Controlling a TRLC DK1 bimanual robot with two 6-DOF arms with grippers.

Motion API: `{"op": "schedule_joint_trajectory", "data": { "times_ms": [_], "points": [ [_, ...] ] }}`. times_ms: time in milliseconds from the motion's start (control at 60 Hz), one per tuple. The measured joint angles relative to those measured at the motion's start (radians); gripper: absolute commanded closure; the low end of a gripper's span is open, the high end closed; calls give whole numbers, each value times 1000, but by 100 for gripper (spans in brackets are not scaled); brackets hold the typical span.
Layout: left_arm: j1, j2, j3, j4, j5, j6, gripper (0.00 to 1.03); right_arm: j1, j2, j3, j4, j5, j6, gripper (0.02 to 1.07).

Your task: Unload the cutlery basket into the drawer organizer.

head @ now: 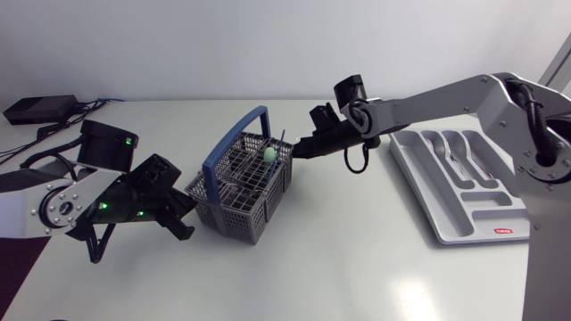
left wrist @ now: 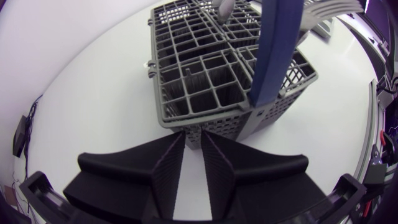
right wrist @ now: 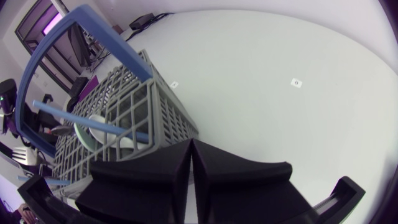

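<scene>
Your left arm (head: 62,201): enters from left edge, folded low, black wrist angled down toward middle, green lights lit along it. Your left gripper (left wrist: 194,138): fingers (left wrist: 158,171) side by side, narrow slit between them, tips level.

Your right arm (head: 446,94): enters from right edge, silver link stretched long, reaching toward middle, wrist tipped slightly down. Your right gripper (right wrist: 191,146): fingers (right wrist: 239,177) pressed flat together, only thin seam showing.

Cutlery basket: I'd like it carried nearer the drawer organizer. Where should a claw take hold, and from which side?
Probably the flat top bar of the blue handle, coming straight down from above and closing across its width. The handle arches upright over the middle of the basket, well above its rim, so the load should hang balanced.
</scene>
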Motion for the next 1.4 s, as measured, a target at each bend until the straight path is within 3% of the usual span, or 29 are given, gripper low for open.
{"op": "schedule_joint_trajectory", "data": {
  "times_ms": [283,650,1033,1400],
  "points": [
    [132,91,0,82,53,34,80,31,-123,-124,-5,-12,-19,97],
    [207,160,32,145,122,37,80,43,-177,-203,-5,-19,-19,97],
    [218,277,126,153,230,37,80,87,-372,-418,-21,19,-19,97],
    [133,357,227,179,223,28,80,76,-447,-511,-16,54,-19,97]
  ]
}}
